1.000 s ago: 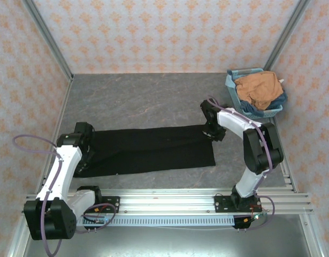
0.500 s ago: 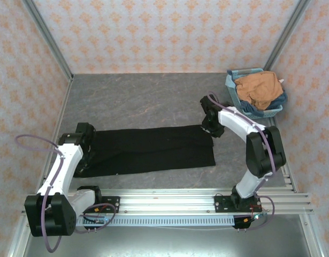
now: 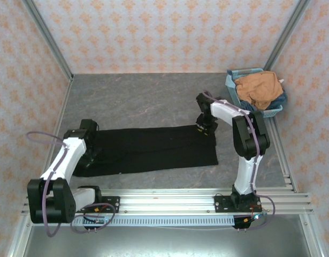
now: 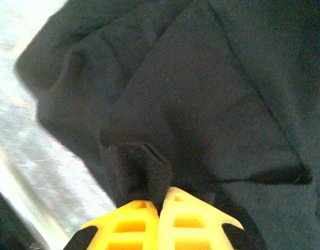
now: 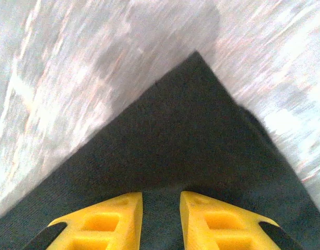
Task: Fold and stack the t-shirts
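2 tees: black tee [image 3: 153, 150] pinched by left end effector only, orange tee [image 3: 259, 88] in basket [image 3: 232, 92]

Grey marbled table [image 3: 143, 96] enclosed by orange-patterned walls [image 3: 164, 32] and aluminium posts [image 3: 46, 37].

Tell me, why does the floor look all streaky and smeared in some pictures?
Right wrist view: the table is smeared into streaks by motion blur, while the black t-shirt corner looks clearer. Left wrist view: the table strip is washed out bright. Top view: sharp and evenly lit.
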`<state>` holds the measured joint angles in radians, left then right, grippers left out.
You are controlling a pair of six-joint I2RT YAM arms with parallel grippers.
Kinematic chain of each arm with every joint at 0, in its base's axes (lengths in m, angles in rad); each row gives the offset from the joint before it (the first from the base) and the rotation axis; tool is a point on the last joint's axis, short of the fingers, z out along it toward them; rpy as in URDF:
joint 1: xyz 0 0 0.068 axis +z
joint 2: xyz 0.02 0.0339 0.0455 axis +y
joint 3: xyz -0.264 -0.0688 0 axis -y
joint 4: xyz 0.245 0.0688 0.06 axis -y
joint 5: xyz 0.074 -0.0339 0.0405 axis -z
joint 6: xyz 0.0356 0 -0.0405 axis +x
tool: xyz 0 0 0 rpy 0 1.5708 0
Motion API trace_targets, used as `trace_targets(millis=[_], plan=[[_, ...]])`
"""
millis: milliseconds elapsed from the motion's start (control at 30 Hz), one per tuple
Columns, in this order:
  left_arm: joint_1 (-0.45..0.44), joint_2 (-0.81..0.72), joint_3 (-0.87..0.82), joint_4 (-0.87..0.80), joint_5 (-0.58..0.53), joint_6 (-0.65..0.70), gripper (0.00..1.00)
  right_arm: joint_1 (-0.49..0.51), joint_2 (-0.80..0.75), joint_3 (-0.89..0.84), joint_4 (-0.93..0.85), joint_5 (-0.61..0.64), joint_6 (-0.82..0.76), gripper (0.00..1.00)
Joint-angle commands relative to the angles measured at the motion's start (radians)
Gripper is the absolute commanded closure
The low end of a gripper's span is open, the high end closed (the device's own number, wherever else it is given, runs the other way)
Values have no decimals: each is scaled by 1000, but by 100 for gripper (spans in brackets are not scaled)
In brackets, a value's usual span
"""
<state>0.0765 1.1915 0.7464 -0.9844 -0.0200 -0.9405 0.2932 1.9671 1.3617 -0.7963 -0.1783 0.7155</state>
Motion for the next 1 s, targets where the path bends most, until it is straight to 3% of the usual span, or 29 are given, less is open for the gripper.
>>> trace_targets(millis=[0, 300, 467, 700, 967], plan=[[-48, 55, 15, 108, 132, 33, 100, -68, 43, 25, -80, 74, -23, 75], [-187, 256, 165, 140, 212, 26, 100, -205, 108, 180, -126, 127, -136, 75], [-242, 348, 245, 26, 147, 10, 100, -206, 101, 247, -147, 138, -157, 74], [-260, 292, 240, -66, 67, -50, 100, -181, 23, 229, -139, 159, -156, 74], [-293, 215, 197, -38, 168, -111, 100, -144, -37, 222, -142, 174, -154, 73]])
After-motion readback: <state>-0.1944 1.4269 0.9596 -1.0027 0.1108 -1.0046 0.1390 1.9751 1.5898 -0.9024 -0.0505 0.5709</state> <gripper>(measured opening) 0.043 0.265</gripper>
